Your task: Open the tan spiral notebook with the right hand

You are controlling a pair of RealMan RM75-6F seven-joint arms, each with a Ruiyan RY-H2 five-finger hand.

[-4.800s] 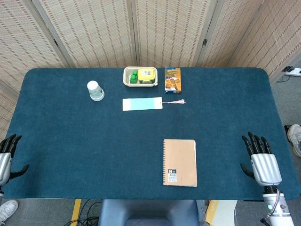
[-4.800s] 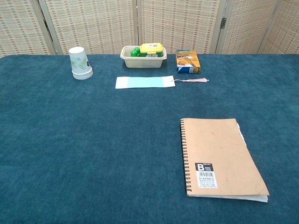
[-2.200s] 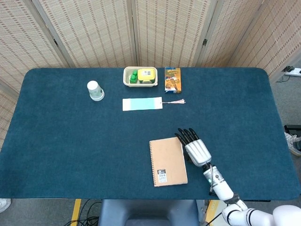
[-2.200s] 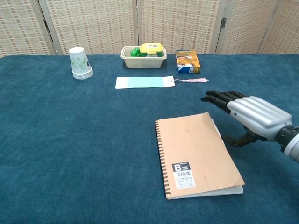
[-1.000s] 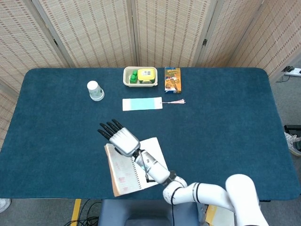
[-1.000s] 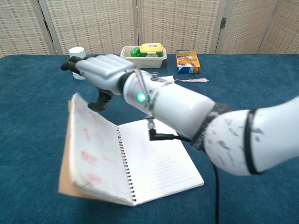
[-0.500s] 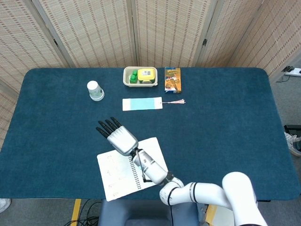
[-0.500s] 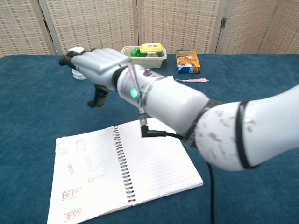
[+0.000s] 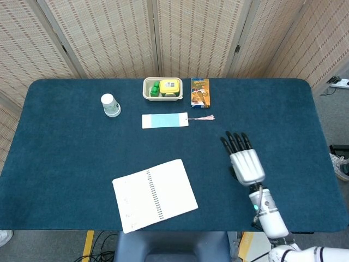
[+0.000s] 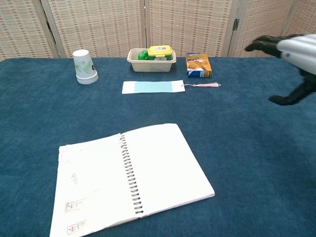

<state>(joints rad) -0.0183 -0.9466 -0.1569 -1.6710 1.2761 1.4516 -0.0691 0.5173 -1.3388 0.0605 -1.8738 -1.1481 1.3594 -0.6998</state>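
Observation:
The spiral notebook lies open and flat near the table's front edge, white pages up, its wire spine running down the middle. The left page carries small red marks. My right hand hovers well to the right of the notebook, fingers stretched out and apart, holding nothing. In the chest view it shows only at the upper right edge. My left hand shows in neither view.
A paper cup stack stands at the back left. A beige tray with green and yellow items and an orange box sit at the back centre. A pale blue bookmark with a tassel lies in front of them.
My right hand has pulled away from above the notebook to the right, clear of it. The notebook stays open and flat where it fell.

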